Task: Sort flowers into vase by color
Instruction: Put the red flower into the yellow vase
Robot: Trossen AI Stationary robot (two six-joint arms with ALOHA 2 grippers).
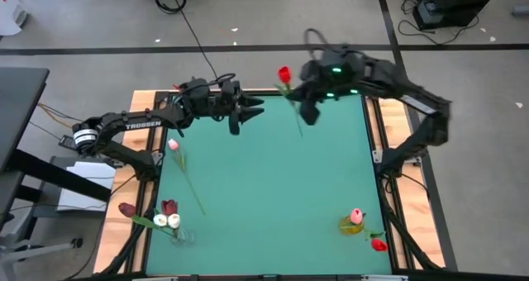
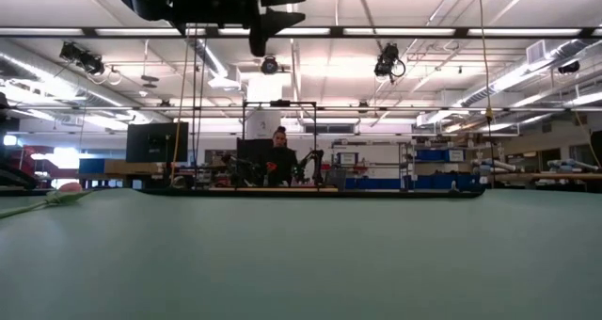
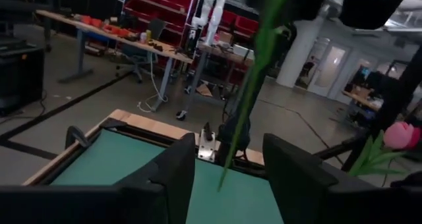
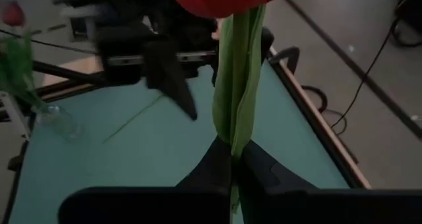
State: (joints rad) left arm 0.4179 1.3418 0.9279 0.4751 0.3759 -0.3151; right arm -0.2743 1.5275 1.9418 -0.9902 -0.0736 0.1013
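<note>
A red tulip (image 1: 284, 73) with a long green stem hangs above the table's far middle, and my right gripper (image 4: 232, 161) is shut on it. My left gripper (image 1: 252, 109) stands open just left of it, level, with its fingers apart from the stem (image 3: 250, 85). A pink tulip (image 1: 173, 145) lies flat on the green mat at the left. A glass vase (image 1: 176, 231) at the near left holds maroon and white flowers. A second vase (image 1: 354, 223) at the near right holds a pink flower, and a red one (image 1: 378, 244) shows beside it. My right gripper pinches the red tulip's stem and its folded leaves (image 4: 232, 141) between its two fingers, some way below the head. The fingers come from the table's right, slanting down, and lie across the stem. The flower is lifted clear, head up and toward the far edge, with the stem's lower end (image 1: 299, 134) hanging free.
The green mat (image 1: 273, 182) has free room in its middle. Wooden table edges and dark frame rails run along both sides. In the room beyond the far edge, a person stands among benches (image 2: 279, 155).
</note>
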